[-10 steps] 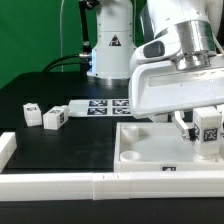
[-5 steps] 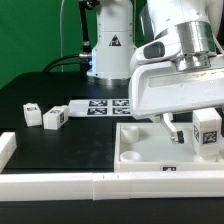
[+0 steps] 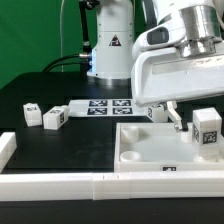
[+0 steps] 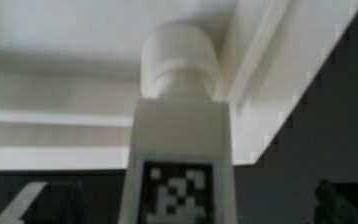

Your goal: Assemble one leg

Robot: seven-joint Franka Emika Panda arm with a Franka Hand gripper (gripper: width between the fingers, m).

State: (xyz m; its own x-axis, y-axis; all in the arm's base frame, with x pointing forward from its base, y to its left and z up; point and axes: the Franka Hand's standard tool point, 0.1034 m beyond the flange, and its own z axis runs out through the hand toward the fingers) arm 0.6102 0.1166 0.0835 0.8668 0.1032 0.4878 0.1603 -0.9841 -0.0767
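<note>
**A:** Where's the leg [image 3: 207,128], and have you got it?

**B:** No. My pincer [image 3: 180,113] hangs released, fingers spread, holding nothing. It sits above the panel [image 3: 150,150]. The leg stands upright on that panel at the exterior view's right, just beside my fingers and apart from them. I can't tell whether it is fully seated in a socket.

**A:** How do you expect it to handle?

**B:** I'd judge it light and stiff. It's a chunky block of moulded white plastic, so it shouldn't give or crack under a firm squeeze. The faces look smooth, so it may slip if I pinch it lightly or off-centre. In the wrist view it [image 4: 179,130] runs from a tagged square body to a rounded end. I'd take it across two opposite flat sides of the body, squarely and well down. I'd keep off the round end, where my pads would have little to bear on.

**A:** And the count?

**B:** Four legs in sight: this one, plus two spare legs [image 3: 42,116] close together on the black bench [image 3: 60,140], well apart at the exterior view's left, and another on the bench just behind my fingers. There's one panel, one marker board [image 3: 100,105] behind it, and one white rail [image 3: 100,185] along the front.
</note>
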